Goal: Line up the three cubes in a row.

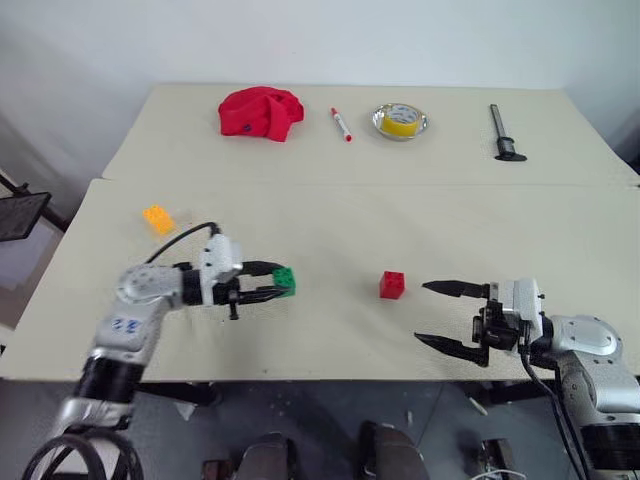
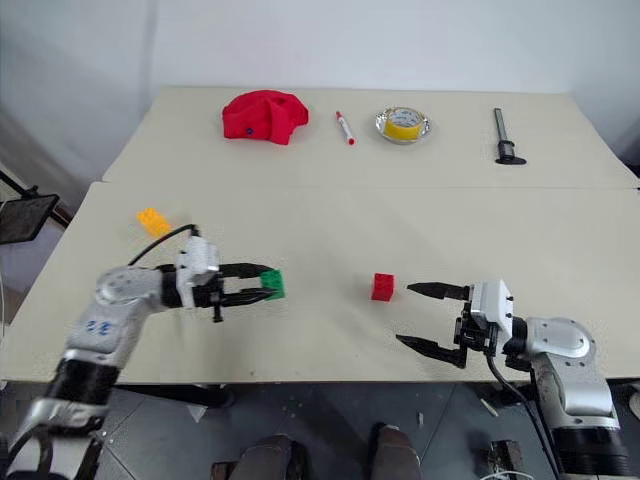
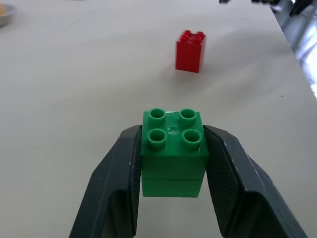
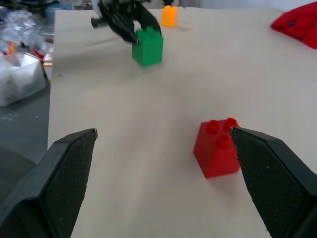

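On the cream surface [image 1: 330, 340], no brand, label or writing can be read on any brick or tool. Farthest left lies the orange-yellow brick [image 1: 158, 218], alone, well apart from the others. Next comes the left gripper [image 1: 280, 283], its jaws closed on the green brick [image 1: 286, 281]; the left wrist view shows the two black fingers [image 3: 121, 183] pressed against opposite sides of it, four round studs facing up, the brick held above the surface. Further right, near the middle, the red brick [image 1: 392, 285] stands upright and free, apart from the green one. Just beside it on the right the right gripper [image 1: 440, 315] points toward it with jaws spread wide and holding nothing; the right wrist view shows the red brick close by one finger [image 4: 270, 173], though I cannot tell whether they touch. Along the far side lie a crumpled red cloth [image 1: 260, 113], a red-capped marker [image 1: 341, 124], a yellow tape roll in a metal dish [image 1: 400, 121] and a dark caliper [image 1: 505, 133].
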Tool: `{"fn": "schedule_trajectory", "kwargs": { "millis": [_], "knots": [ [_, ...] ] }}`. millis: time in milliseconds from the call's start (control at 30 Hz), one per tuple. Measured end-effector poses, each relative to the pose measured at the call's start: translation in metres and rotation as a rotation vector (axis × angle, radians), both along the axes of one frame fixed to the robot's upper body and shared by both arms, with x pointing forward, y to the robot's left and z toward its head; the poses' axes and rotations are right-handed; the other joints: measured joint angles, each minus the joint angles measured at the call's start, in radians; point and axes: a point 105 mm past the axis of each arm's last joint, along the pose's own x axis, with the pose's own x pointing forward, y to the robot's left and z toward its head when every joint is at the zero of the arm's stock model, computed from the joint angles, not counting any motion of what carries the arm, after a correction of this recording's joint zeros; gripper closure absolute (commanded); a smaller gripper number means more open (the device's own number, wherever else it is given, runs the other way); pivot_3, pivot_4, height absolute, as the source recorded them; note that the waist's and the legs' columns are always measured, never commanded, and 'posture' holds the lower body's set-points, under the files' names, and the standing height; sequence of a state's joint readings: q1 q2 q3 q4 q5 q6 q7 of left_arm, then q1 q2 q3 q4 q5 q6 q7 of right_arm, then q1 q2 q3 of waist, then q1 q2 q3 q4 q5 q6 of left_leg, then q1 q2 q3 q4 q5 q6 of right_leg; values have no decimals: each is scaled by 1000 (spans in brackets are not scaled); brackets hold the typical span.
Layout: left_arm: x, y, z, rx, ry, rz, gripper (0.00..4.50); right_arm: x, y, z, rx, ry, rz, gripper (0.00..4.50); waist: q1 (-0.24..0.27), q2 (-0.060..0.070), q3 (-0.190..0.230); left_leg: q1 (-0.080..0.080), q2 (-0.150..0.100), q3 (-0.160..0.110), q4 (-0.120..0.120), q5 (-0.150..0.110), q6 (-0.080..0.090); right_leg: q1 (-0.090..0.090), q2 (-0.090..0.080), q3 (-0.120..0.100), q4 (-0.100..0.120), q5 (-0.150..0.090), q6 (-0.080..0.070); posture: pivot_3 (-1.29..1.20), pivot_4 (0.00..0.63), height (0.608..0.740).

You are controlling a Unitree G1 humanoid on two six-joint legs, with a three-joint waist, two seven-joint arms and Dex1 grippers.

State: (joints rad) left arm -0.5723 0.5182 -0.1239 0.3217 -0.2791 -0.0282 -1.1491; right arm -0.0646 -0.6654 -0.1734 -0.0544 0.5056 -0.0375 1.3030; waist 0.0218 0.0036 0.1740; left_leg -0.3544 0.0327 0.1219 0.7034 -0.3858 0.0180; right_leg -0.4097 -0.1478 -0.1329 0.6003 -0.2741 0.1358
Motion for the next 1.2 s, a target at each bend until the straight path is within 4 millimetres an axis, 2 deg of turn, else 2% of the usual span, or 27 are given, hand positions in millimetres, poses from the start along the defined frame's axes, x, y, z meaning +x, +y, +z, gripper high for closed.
{"fn": "schedule_trajectory", "kwargs": {
  "millis": [133,333,400,600,633,667,733,800,867,967,1033,1100,1200],
  "knots": [
    [13,-28,-4,-13,-13,-79,3032,-9,1,0,4,12,-20,0,-5,-1,1,0,0,0,-2,0,0,-1,0,-1,0,0,1,0,150,740],
    [15,-39,-14,7,12,-154,3032,-15,3,3,12,2,-47,0,-7,-2,1,0,0,-1,-1,0,1,0,0,0,-1,0,1,0,150,740],
    [16,-41,-14,12,14,-167,2288,-15,4,4,14,-3,-52,0,-5,-2,1,0,0,-1,0,0,1,0,0,0,-1,1,1,0,150,740],
    [18,-39,-16,-6,45,-139,435,-12,9,6,27,-11,-44,0,0,-3,2,-1,0,-2,0,0,1,0,0,0,-2,1,1,0,150,740],
    [19,-37,-11,-39,40,-122,154,-10,13,6,35,-15,-30,0,0,-3,2,-1,0,-2,0,0,2,0,0,0,-2,1,1,0,150,740],
    [18,-34,-4,-78,23,-105,154,-8,17,7,43,-20,-16,0,-3,-3,2,-1,0,-2,0,0,1,0,0,0,-1,1,1,0,150,740],
    [14,-22,10,-131,-20,-71,154,-6,22,10,51,-30,3,0,-10,-3,2,0,1,-3,0,0,1,0,0,-1,0,1,1,0,150,740],
    [3,6,20,-178,-47,16,154,-2,29,15,70,-50,22,0,-28,-3,2,1,1,-4,-2,0,1,-1,-1,0,1,1,1,0,150,740],
    [-14,39,20,-232,-16,146,68,5,35,21,93,-74,29,0,-42,-3,2,2,2,-10,-3,0,1,-1,-1,0,3,1,1,0,150,740],
    [-34,73,14,-300,26,355,68,14,43,27,117,-95,34,0,-46,-3,2,2,2,-14,-2,0,1,0,-2,-1,4,1,1,0,150,740],
    [-45,99,7,-350,18,555,68,19,51,34,148,-119,43,0,-41,-3,2,2,2,-14,-1,0,1,1,-3,0,4,1,2,0,150,740],
    [-56,134,1,-462,-10,827,68,25,59,40,177,-133,52,0,-34,-3,2,2,4,-15,0,0,1,2,-3,0,3,1,2,0,150,740],
    [-79,179,-18,-528,-35,1177,68,31,67,42,196,-128,49,0,-21,-3,2,2,1,-15,0,0,1,2,-3,0,3,1,2,0,150,740]
  ]
}}
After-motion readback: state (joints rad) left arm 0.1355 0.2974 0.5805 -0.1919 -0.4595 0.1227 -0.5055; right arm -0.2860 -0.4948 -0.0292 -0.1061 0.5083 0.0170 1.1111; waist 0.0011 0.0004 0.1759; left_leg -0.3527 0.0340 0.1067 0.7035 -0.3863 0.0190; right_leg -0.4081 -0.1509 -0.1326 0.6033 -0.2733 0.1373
